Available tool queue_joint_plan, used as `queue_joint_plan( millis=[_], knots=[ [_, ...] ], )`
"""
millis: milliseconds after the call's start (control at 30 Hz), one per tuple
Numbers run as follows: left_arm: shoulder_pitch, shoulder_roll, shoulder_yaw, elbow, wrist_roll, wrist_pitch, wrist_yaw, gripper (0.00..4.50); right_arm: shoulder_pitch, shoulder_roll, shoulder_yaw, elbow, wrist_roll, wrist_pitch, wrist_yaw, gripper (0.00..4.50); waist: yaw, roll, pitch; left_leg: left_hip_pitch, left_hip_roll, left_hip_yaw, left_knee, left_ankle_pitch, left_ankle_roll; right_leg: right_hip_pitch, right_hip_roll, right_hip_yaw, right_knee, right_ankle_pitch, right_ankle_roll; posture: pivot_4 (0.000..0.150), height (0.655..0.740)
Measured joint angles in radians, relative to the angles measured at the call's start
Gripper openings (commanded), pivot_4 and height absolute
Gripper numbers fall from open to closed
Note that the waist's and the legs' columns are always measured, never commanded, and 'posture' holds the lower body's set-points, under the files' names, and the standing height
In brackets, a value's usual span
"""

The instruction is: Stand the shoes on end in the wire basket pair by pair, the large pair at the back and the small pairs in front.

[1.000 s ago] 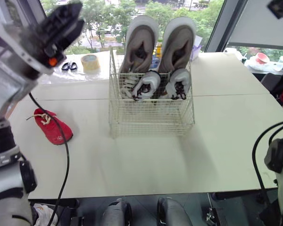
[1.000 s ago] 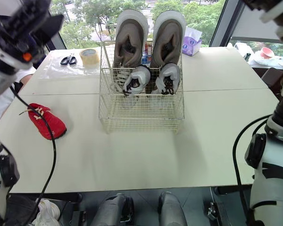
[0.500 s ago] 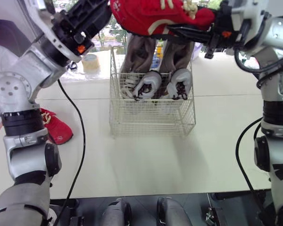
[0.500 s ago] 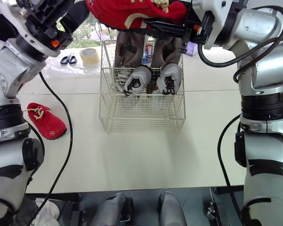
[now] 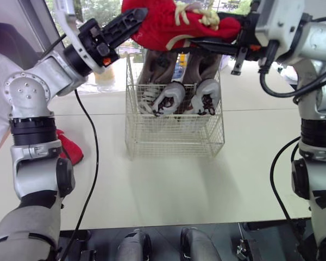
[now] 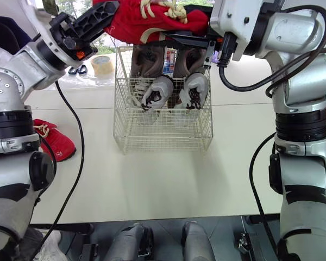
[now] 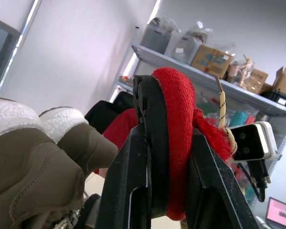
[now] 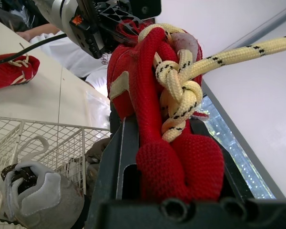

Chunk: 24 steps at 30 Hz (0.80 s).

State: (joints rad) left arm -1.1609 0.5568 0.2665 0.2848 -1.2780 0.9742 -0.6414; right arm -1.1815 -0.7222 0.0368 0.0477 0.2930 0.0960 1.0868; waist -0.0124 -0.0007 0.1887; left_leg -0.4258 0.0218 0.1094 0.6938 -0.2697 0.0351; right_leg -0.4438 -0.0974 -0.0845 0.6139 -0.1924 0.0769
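Clamping the red shoe's (image 5: pixel 171 24) two ends, left gripper (image 5: pixel 135 18) and right gripper (image 5: pixel 209 35) hold it over the wire basket (image 5: pixel 174 136), likely for upending.

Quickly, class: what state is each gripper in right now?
Left gripper: closed on the red shoe.
Right gripper: closed on the same red shoe, by its other end.
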Motion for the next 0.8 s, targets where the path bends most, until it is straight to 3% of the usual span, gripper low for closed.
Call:
queue_joint_plan(
  millis=[200,333,500,633,800],
  knots=[
    [0.061,-0.103,0.118,-0.083,-0.105,0.015,0.194,0.23,0.068,-0.004,-0.064,-0.029,0.043,0.086,-0.047,4.48,0.002,-0.001,0.000,0.000,0.000,-0.001,0.000,0.000,0.000,0.001,-0.002,0.000,0.000,0.000,0.000,0.150,0.7400],
    [0.094,-0.146,0.257,-0.183,-0.210,-0.080,0.342,0.23,0.153,0.040,-0.214,-0.015,0.149,0.248,-0.191,4.48,-0.001,-0.004,0.003,0.000,0.000,-0.001,0.000,0.000,-0.001,0.000,-0.002,0.000,0.001,0.000,0.000,0.150,0.7400],
    [0.120,-0.302,0.305,-0.331,-0.230,-0.278,0.466,0.23,0.195,0.390,-0.425,-0.117,0.559,0.498,-0.575,4.48,0.002,-0.005,0.002,0.002,0.001,-0.002,-0.001,0.002,-0.003,0.002,-0.001,-0.002,0.001,0.002,-0.002,0.150,0.7400],
    [0.148,-0.405,0.265,-0.346,-0.171,-0.379,0.507,0.23,0.211,0.623,-0.424,-0.168,0.777,0.562,-0.814,4.48,0.007,-0.004,0.002,0.000,0.001,-0.003,-0.001,0.002,-0.003,0.001,0.000,-0.002,0.000,0.002,-0.003,0.150,0.7400],
    [0.193,-0.452,0.191,-0.382,-0.119,-0.422,0.496,0.23,0.176,0.754,-0.380,-0.224,0.860,0.534,-0.966,4.48,0.005,-0.005,0.002,-0.002,0.000,-0.002,-0.001,0.000,0.001,0.001,0.000,-0.002,-0.001,0.002,-0.002,0.150,0.7400]
  ],
)
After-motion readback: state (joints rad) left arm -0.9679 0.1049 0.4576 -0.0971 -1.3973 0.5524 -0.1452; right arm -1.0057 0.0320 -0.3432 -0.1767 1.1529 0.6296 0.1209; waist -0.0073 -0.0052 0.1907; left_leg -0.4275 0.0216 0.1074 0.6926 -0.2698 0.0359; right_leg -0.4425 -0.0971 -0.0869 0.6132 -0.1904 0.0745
